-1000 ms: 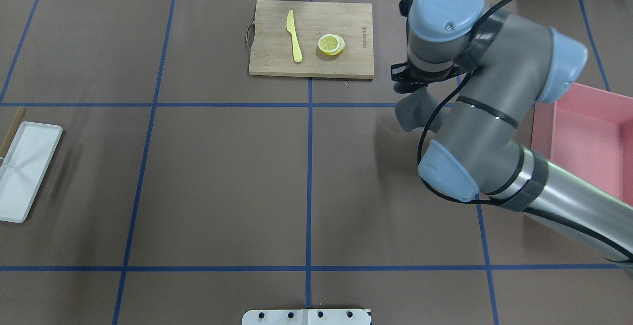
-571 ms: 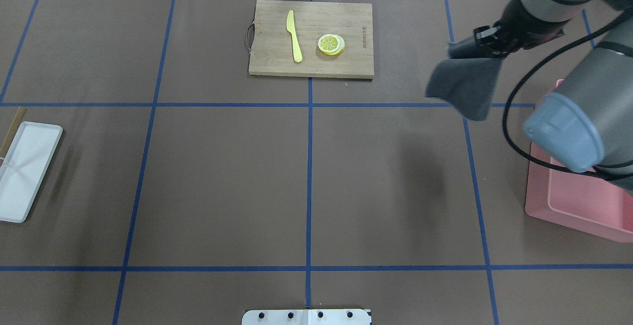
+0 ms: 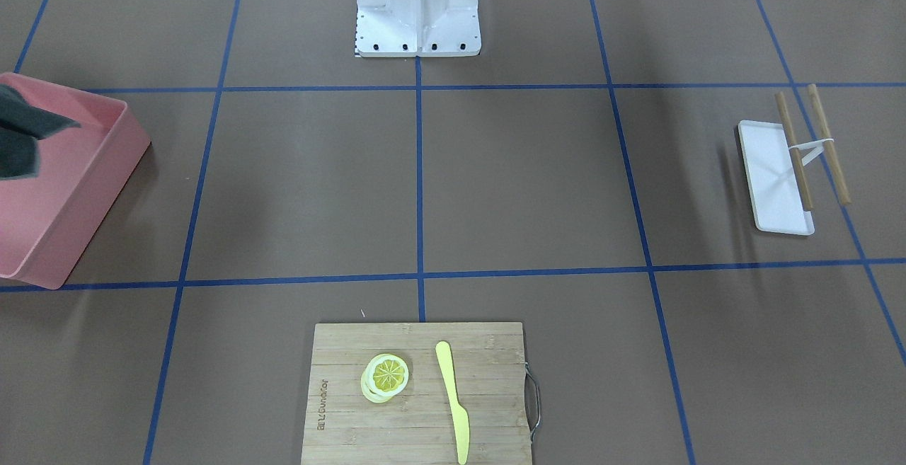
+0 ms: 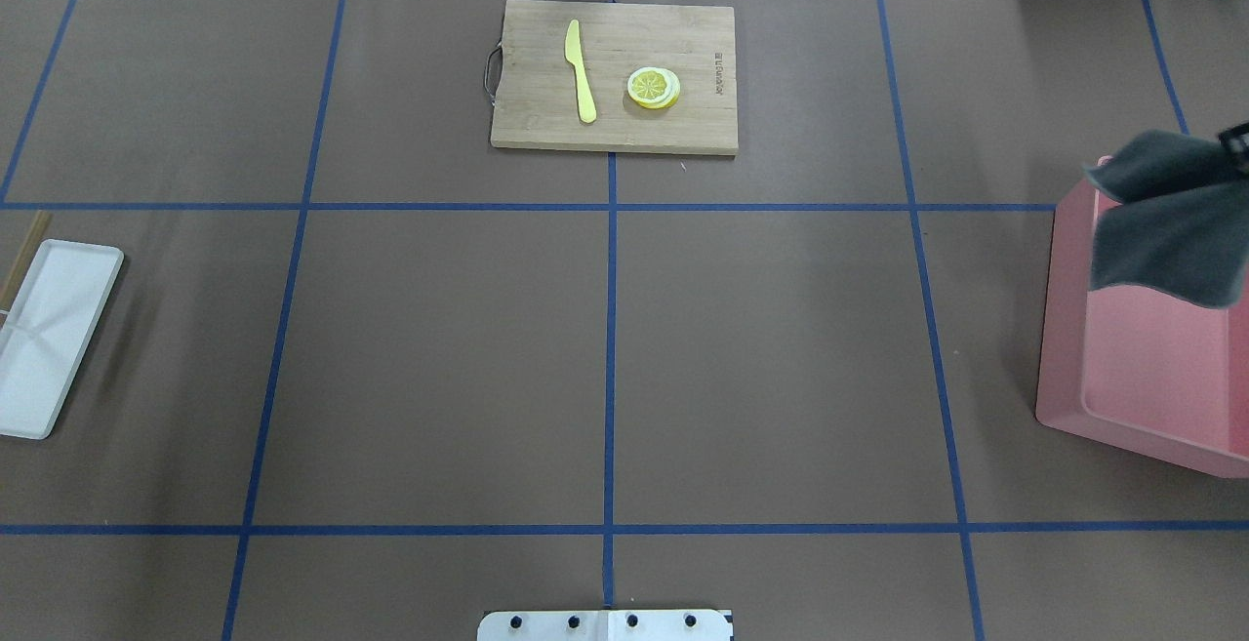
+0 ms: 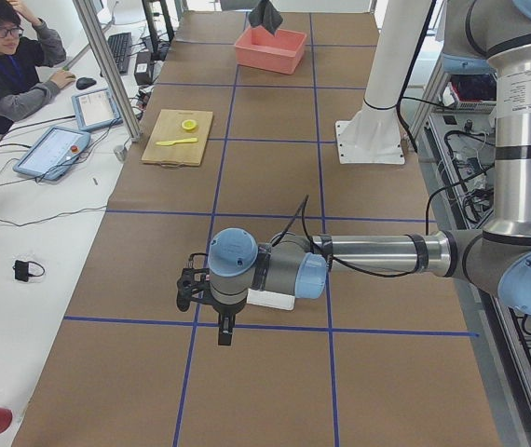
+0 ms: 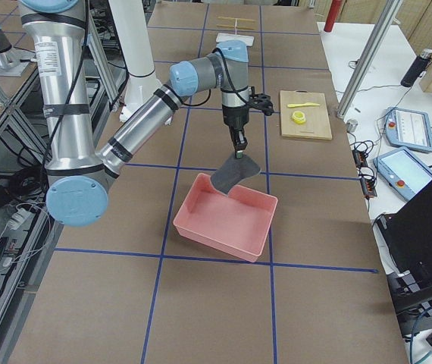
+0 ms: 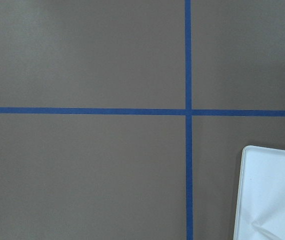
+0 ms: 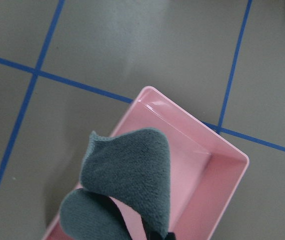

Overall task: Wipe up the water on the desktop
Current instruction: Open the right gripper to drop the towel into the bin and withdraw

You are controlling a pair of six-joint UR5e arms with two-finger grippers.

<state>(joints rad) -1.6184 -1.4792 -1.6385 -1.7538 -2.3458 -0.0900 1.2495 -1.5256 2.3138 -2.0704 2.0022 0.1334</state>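
Observation:
The desktop [image 4: 439, 348] is a brown surface with blue tape lines; I see no water on it. My right gripper [image 6: 239, 149] is shut on a dark grey cloth [image 4: 1166, 226] and holds it hanging over the far corner of a pink bin [image 4: 1142, 378]. The right wrist view shows the cloth [image 8: 127, 185] over the bin [image 8: 207, 145]. The cloth [image 3: 18, 139] also shows at the left edge of the front view. My left gripper [image 5: 225, 333] points down near a white tray [image 5: 270, 300]; I cannot tell if it is open.
A bamboo cutting board [image 4: 615, 129] with a yellow knife [image 4: 581, 70] and lemon slices [image 4: 654, 88] lies at the far middle. The white tray [image 4: 54, 334] with chopsticks [image 3: 824, 143] lies at the left edge. The robot base plate [image 4: 605, 624] is at the near edge.
My right arm has swung to the right with the cloth, from beside the cutting board to above the pink bin, and has mostly left the overhead view.

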